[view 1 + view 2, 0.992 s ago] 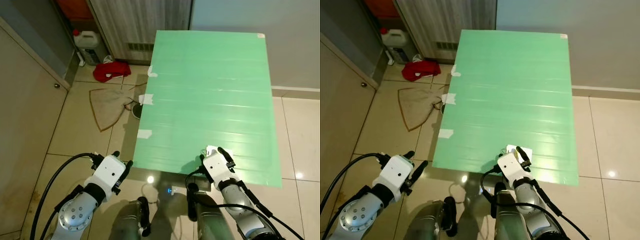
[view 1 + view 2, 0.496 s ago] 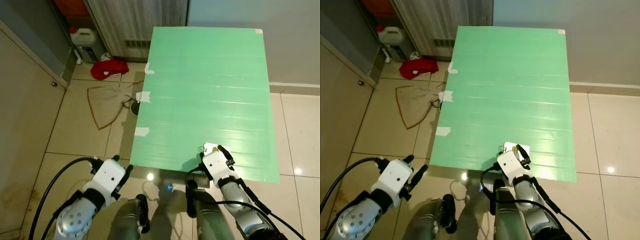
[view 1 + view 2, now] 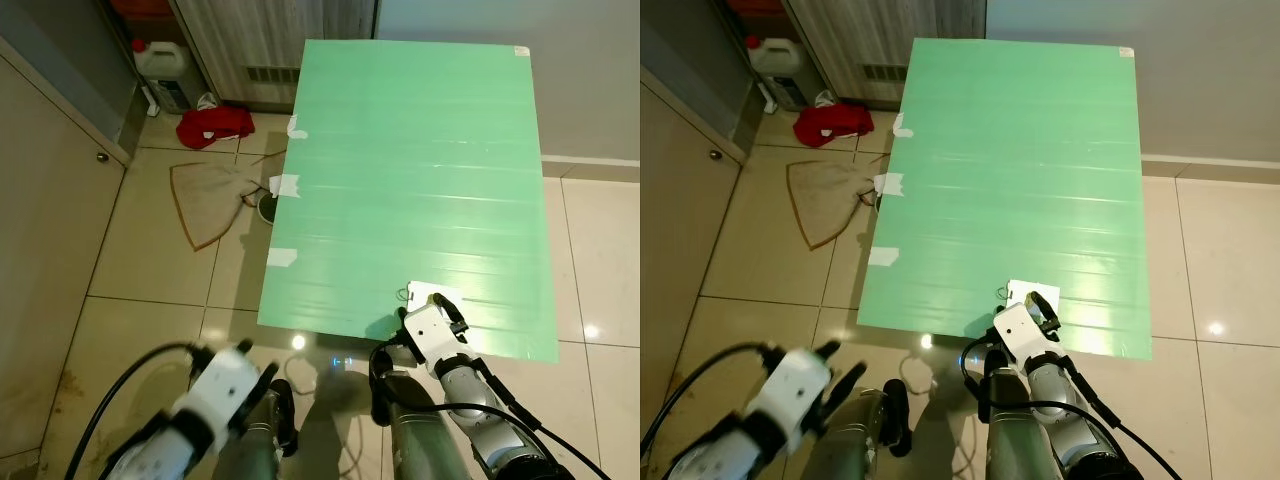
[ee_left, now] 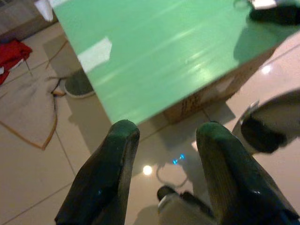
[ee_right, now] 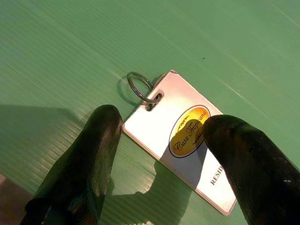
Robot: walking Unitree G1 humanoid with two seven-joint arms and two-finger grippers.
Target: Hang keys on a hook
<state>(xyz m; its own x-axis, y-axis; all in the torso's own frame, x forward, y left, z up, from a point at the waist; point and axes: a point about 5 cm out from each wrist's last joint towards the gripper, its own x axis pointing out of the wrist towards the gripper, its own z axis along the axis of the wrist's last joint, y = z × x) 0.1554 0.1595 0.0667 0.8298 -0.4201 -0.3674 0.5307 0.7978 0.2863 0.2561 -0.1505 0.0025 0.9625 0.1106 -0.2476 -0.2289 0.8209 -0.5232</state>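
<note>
Lying flat near the front edge of the green worktop (image 3: 420, 180) is a white key tag (image 5: 180, 136) with a yellow oval logo and a metal ring (image 5: 140, 87) threaded through a hole at one corner. No key on the ring can be made out in these frames.

Right tool (image 5: 161, 154): positioned directly above the key tag, at the worktop's near edge on the robot's right side. Its two black fingers (image 5: 89, 159) stand apart, one on each side of the tag. One finger overlaps the tag's edge in the right wrist view; contact cannot be confirmed. The ring lies beyond the fingertips, on the green surface.

Left tool (image 4: 161, 140): held above worktop height over the tiled floor (image 3: 150, 260), off the worktop's front left corner. Its fingers stand apart with nothing between them. In the head views this arm (image 3: 215, 395) appears blurred.

Surroundings:
- Strips of white tape (image 3: 285, 185) are stuck along the worktop's left edge.
- A red cloth (image 3: 215, 123) lies on the floor beyond the worktop's left side, near a white plastic jug (image 3: 160, 58) with a red cap.
- A beige cloth with brown trim (image 3: 205, 195) lies on the tiles between the red cloth and the robot.
- A cabinet door (image 3: 45, 200) with a small knob stands on the far left.
</note>
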